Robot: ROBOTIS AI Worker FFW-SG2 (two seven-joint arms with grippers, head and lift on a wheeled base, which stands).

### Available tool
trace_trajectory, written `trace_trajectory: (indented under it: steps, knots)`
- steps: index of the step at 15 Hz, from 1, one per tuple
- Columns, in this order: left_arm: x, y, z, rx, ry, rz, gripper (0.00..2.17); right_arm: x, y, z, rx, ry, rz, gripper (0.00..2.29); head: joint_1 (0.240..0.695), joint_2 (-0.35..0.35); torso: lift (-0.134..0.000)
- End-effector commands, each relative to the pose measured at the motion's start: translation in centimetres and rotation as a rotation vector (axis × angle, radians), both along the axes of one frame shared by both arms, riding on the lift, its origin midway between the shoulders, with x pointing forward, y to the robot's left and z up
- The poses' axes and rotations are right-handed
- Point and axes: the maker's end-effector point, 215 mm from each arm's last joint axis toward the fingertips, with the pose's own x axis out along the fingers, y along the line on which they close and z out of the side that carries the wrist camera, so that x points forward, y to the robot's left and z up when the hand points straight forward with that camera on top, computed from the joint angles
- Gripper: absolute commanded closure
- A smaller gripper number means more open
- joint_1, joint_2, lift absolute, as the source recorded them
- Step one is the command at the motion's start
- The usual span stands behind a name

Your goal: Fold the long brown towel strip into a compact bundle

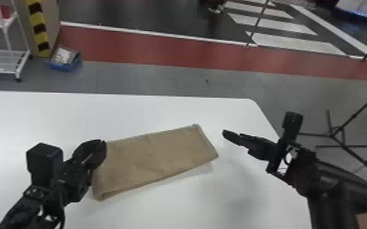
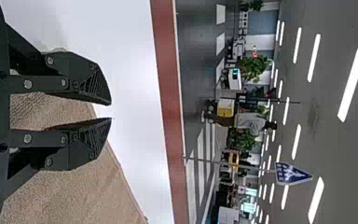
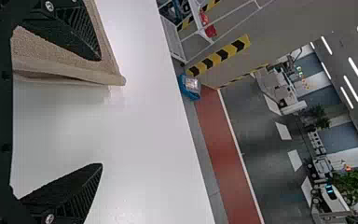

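Note:
The brown towel (image 1: 155, 155) lies on the white table as a flat, layered rectangle, its folded edges showing at the near side and right end. My left gripper (image 1: 103, 145) is over its left end. Beyond the towel's right end, with a gap between, is my right gripper (image 1: 226, 134). In the left wrist view, the left gripper (image 2: 111, 111) is narrowly open, its empty fingers above the towel (image 2: 81, 191). The right wrist view has the right gripper (image 3: 99, 112) wide open; one finger overlaps the towel (image 3: 51, 53) in that view, whose edge lies within the gap.
The table (image 1: 167, 111) has its far edge behind the towel and its right edge beneath the right arm. Past it on the floor are black stand legs (image 1: 341, 131) at the right, with a blue bin (image 1: 64, 61) and a white rack (image 1: 18, 65) at the far left.

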Motion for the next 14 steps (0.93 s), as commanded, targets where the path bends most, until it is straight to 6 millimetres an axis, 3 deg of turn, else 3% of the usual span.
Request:
trace_trajectory:
  steps: [1, 4, 9, 14]
  knots:
    - [0.0, -0.7, -1.3, -0.001, 0.046, -0.022, 2.02, 0.1, 0.3, -0.9, 0.014, 0.025, 0.005, 0.07, 0.695, -0.312, -0.107]
    - [-1.3, -2.0, -3.3, -0.023, 0.129, -0.083, 2.02, 0.4, 2.0, -1.8, -0.004, 0.047, 0.038, 0.07, 0.695, -0.318, -0.107]
    - [-1.6, -1.9, -4.1, -0.004, 0.143, -0.089, 2.02, 1.4, 5.4, -3.3, -0.019, 0.078, 0.102, 0.1, 0.695, -0.298, -0.107]
    - [-1.9, -1.6, -5.3, 0.013, 0.164, -0.087, 2.02, 1.4, 8.7, -4.8, -0.029, 0.136, 0.178, 0.47, 0.695, -0.267, -0.107]
